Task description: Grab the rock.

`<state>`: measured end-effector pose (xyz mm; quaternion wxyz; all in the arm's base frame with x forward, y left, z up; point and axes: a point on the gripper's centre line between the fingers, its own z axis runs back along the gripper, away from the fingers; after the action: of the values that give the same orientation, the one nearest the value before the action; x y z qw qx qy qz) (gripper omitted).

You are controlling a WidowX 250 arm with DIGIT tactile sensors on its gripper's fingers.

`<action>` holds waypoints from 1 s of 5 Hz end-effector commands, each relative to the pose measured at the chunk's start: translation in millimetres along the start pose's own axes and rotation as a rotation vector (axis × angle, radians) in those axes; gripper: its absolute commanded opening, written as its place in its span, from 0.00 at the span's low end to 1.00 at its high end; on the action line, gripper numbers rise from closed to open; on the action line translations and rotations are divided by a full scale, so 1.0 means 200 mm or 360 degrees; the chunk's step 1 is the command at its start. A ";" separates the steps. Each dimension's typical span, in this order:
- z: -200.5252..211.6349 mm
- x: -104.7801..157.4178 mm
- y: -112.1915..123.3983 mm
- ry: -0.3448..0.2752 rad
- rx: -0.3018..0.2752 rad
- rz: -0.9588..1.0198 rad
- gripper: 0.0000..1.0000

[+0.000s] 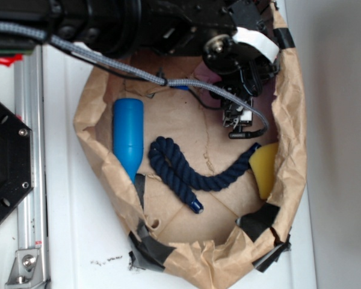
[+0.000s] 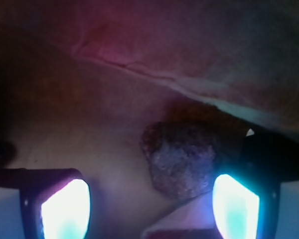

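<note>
The rock (image 2: 182, 159) is a rough, dark grey-brown lump lying on brown paper in the wrist view, close below a paper fold. My gripper (image 2: 150, 196) is open, and its two glowing fingertips (image 2: 65, 209) stand wide apart. The rock lies between and just ahead of them, close to the right fingertip. In the exterior view the gripper (image 1: 237, 122) hangs low at the back right of the paper-lined basin. The rock is hidden under it there.
The brown paper wall (image 1: 292, 120) rises close on the gripper's right. A yellow sponge (image 1: 265, 170) lies just in front of it. A dark blue rope (image 1: 186, 171) and a blue bottle (image 1: 128, 141) lie to the left. Black tape patches (image 1: 259, 220) are stuck on the front rim.
</note>
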<state>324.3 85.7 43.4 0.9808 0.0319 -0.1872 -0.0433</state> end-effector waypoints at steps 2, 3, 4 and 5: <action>0.06 0.06 0.15 -0.0049 0.0169 -0.0024 1.00; 0.02 0.06 0.12 -0.0025 0.0147 -0.0045 1.00; 0.01 0.09 0.10 -0.0082 0.0166 0.0091 1.00; 0.00 0.09 0.10 -0.0156 0.0126 0.0141 1.00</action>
<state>335.6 93.9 36.7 0.9765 0.0445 -0.2108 0.0115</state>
